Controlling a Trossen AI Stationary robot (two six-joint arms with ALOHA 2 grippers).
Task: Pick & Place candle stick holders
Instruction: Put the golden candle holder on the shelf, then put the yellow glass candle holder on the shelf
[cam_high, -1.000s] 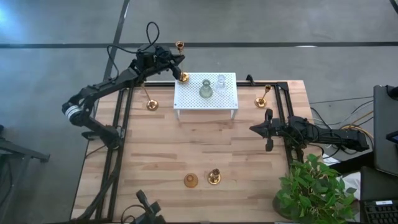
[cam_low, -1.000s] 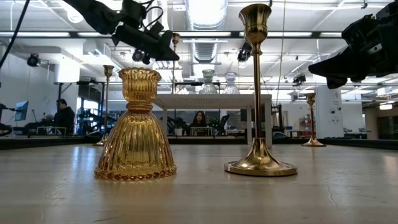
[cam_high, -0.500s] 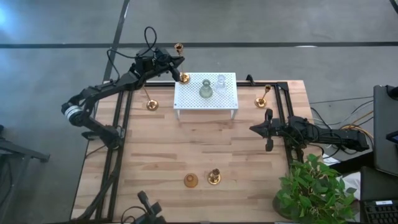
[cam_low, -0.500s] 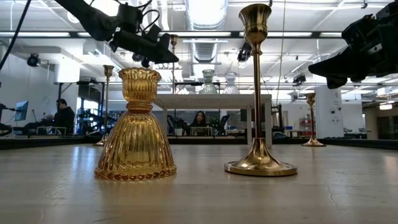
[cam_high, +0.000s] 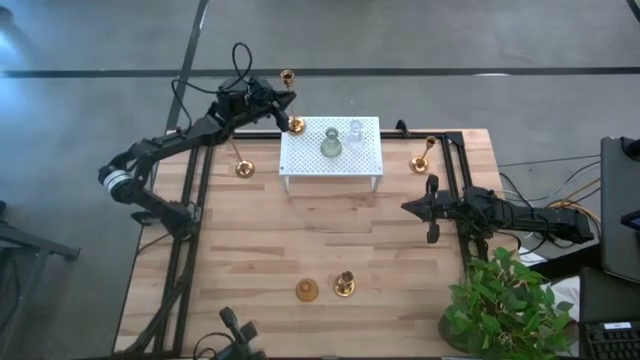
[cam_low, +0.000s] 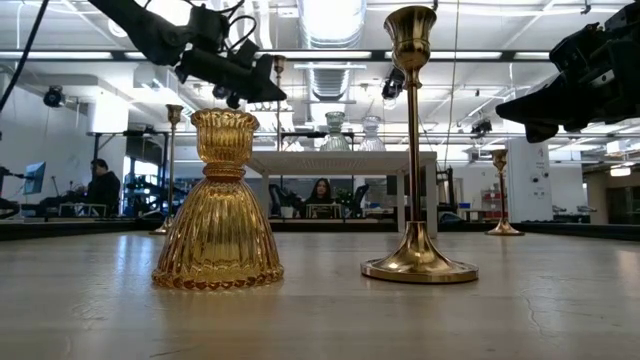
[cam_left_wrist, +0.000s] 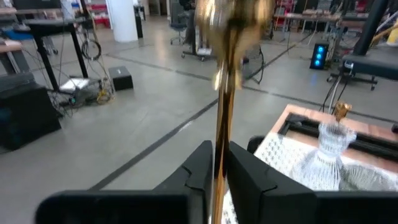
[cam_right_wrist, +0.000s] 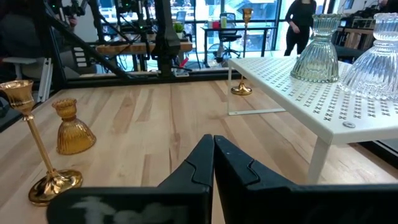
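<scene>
Left gripper (cam_high: 276, 105) at the rear left corner of the white rack (cam_high: 366, 164), its fingers (cam_left_wrist: 202, 163) closed on either side of the stem of a tall brass candlestick (cam_high: 291, 98) (the log hints that they are starting to part, but the wrist view shows the stem touching both). The candlestick's base sits at the rack's corner; whether it rests fully on the plate or partly over the edge cannot be told from above.

On the rack: a grey-green glass holder (cam_high: 331, 144) and a clear glass holder (cam_high: 355, 130), side by side around the middle. Left of the rack, on the table (cam_high: 400, 260): a second tall candlestick (cam_high: 241, 160). Right of the rack: a short brass candlestick (cam_high: 424, 154). Well in front of the rack: an amber glass holder (cam_high: 307, 290) and another brass candlestick (cam_high: 344, 284), just beside each other.

Right gripper (cam_high: 432, 209), clenched and holding nothing, waits to the front right of the rack.

Risks, as a judgement: a tall, narrow piece let go near an edge may tip off the rack; a finger dragging on the stem as it withdraws would topple it, possibly into the grey-green holder nearby.
</scene>
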